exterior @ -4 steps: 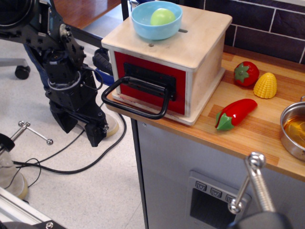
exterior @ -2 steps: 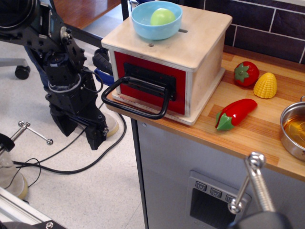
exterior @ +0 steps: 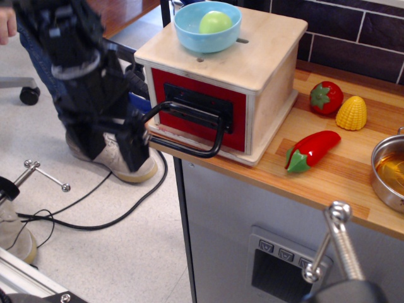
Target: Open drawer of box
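Claw (exterior: 126, 148) is seen blurred off the desk's (exterior: 353, 183) left edge, against the drawer's black loop handle (exterior: 186, 136); it is spread and holds nothing. Drawer (exterior: 202, 110) is seated flush in the box (exterior: 265, 69) at the desk's left corner. Blue bowl (exterior: 207, 26) is set on top.

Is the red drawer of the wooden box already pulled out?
No, the drawer has its red front flush with the front of the box, and only the black handle sticks out.
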Motion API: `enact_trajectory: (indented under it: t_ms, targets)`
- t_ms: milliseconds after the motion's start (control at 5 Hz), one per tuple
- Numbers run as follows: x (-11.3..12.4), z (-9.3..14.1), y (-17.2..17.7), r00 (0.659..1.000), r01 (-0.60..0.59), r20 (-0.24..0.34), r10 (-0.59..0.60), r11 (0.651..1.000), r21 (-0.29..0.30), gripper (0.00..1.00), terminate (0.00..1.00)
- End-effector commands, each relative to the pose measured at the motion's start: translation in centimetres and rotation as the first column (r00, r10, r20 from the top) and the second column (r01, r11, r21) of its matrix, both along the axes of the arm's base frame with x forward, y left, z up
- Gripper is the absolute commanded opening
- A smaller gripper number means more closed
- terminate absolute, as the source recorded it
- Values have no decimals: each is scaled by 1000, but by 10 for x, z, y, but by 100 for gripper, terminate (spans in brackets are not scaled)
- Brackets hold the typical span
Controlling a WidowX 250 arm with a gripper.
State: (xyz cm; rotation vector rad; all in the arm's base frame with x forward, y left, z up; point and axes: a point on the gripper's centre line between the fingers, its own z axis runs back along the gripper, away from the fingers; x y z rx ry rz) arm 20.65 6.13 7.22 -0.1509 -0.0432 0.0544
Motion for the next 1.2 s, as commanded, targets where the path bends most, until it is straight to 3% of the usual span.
enact_trajectory:
  t_ms: [0, 200, 400, 1000]
  targets:
    - [49, 59, 2, 993, -38, 111, 42, 998, -43, 100, 0]
    - [59, 49, -10, 983, -33, 179, 35, 999, -12, 100, 0]
    - [66, 36, -15, 981, -25, 191, 22, 1000, 14, 100, 0]
    - [50, -20, -25, 971, -7, 238, -19, 994, 108, 100, 0]
